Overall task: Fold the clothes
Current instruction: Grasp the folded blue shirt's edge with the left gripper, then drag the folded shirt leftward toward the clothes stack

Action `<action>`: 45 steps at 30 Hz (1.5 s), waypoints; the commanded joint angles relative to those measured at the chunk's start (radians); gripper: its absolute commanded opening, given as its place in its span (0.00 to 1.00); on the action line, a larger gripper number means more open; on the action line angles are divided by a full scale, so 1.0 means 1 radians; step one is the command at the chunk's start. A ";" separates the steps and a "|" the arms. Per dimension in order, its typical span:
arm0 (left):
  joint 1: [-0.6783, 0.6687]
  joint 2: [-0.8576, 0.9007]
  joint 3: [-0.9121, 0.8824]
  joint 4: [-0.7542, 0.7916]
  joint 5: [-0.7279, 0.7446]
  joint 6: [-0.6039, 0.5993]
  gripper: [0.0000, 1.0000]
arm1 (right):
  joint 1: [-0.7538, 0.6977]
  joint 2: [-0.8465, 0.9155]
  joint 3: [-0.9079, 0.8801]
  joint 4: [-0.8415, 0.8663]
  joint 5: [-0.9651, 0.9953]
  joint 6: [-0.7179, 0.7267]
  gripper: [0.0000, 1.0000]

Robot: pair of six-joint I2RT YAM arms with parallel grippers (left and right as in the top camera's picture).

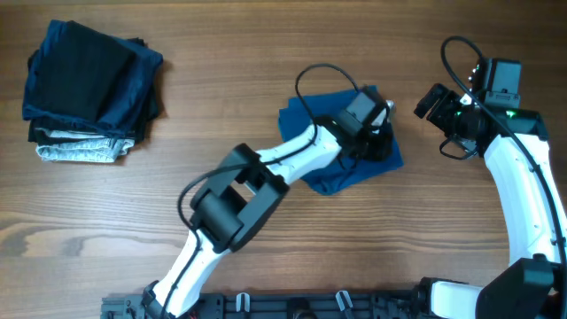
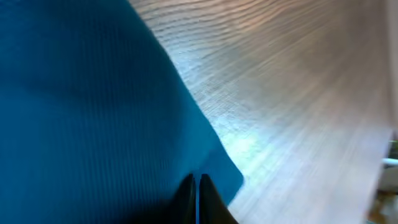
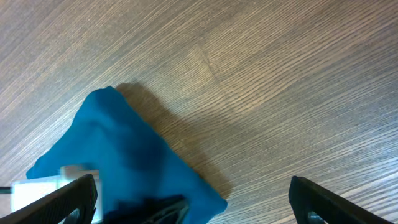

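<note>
Over at the far left of the wooden table, a stack of folded dark garments sits well apart from everything else. Toward the middle lies the blue shirt, bunched into a compact, roughly rectangular bundle set at a slant, with its corners poking out from under the left arm that reaches across it. Up close in the left wrist view the shirt shows a fine ribbed knit and a smooth edge running diagonally down to a corner on the bare wood. The left gripper rests on the bundle's right-hand part, its claw pressed together right at that corner; whether cloth is nipped between the fingers cannot be told. Further right, the right gripper hangs just beside the shirt and apart from it, its claw spread wide. In its wrist view, the shirt lies below, toward the left finger.
</note>
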State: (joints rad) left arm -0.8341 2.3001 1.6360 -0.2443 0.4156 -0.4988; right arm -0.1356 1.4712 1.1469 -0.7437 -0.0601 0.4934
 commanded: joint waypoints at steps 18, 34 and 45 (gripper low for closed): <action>0.211 0.002 0.001 0.140 0.074 0.113 0.04 | 0.001 0.007 -0.001 0.002 -0.011 0.007 1.00; 0.212 -0.129 0.000 -0.307 -0.234 0.407 0.04 | 0.001 0.007 -0.001 0.002 -0.011 0.007 1.00; 0.324 0.010 0.000 -0.370 -0.563 0.124 0.04 | 0.001 0.007 -0.001 0.003 -0.011 0.006 1.00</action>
State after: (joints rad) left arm -0.6193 2.2375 1.6611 -0.5671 0.0490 -0.1989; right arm -0.1356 1.4712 1.1469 -0.7437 -0.0601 0.4934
